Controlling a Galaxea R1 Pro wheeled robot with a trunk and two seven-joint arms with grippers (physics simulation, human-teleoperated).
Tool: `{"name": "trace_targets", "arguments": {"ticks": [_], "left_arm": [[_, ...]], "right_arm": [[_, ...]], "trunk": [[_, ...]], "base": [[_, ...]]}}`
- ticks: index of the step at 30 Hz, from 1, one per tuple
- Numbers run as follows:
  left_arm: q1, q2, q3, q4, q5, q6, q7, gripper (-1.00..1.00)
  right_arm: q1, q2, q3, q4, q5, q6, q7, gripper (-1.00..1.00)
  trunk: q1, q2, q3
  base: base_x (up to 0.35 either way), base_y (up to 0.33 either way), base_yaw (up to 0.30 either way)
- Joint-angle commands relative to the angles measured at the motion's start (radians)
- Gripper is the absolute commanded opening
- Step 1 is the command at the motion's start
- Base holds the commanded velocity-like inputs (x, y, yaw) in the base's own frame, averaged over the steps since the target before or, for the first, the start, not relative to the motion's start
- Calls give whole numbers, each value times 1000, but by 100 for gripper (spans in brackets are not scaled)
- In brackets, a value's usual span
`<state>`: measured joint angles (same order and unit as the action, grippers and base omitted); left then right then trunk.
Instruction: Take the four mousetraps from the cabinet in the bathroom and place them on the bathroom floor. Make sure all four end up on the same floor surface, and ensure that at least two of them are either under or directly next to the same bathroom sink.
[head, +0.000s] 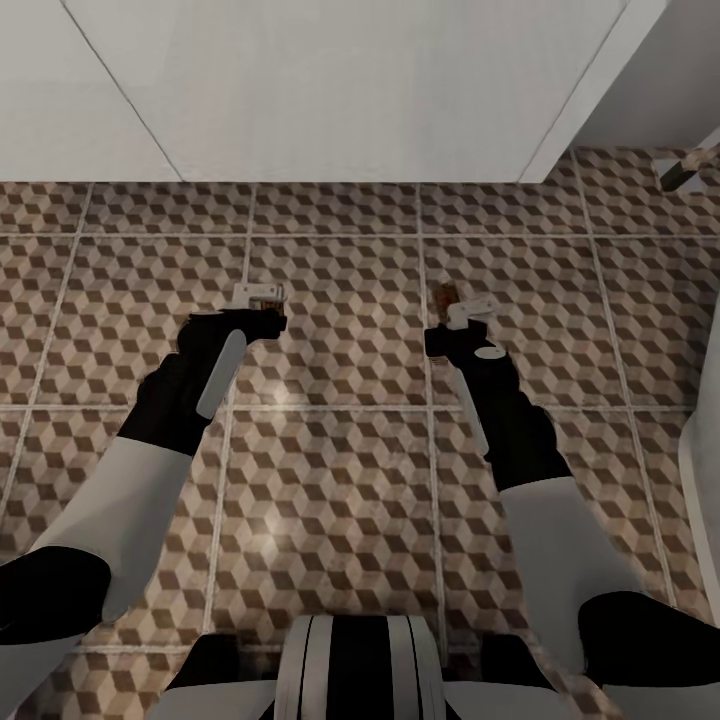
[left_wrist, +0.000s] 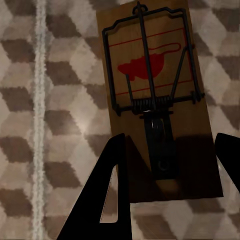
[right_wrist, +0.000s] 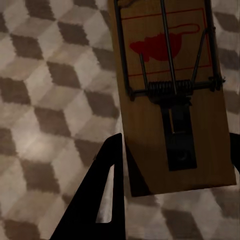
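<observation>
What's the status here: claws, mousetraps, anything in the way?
Left claw shut on a mousetrap. Right claw shut on a second mousetrap. Both held low over the bathroom floor. White vanity unit ahead; nothing blocking.

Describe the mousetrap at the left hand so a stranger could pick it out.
Start at the white vanity above the cube-patterned floor. Between the left hand's dark fingers is a tan wooden mousetrap with a black wire spring. Its red mouse mark and board distinguish it from the tiles.
</observation>
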<state>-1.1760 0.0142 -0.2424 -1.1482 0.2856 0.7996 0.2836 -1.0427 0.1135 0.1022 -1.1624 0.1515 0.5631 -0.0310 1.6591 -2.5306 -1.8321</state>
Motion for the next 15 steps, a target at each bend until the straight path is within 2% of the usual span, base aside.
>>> {"name": "trace_targets", "arguments": {"ticks": [1, 7, 15], "left_arm": [[-1, 1, -3, -1, 10, 3, 9, -100], [-1, 1, -3, -2, 10, 3, 9, -100], [-1, 1, -2, -6, 10, 3, 9, -100]], "right_arm": [[0, 0, 2, -1, 7, 6, -3, -100], [0, 0, 2, -3, 7, 5, -3, -100], [0, -1, 4, -15, 5, 4, 0, -100]], "trunk": [[0, 0, -1], [0, 0, -1], [0, 0, -1]], "base": [[253, 0, 0], [221, 0, 0], [21, 0, 0]]}}
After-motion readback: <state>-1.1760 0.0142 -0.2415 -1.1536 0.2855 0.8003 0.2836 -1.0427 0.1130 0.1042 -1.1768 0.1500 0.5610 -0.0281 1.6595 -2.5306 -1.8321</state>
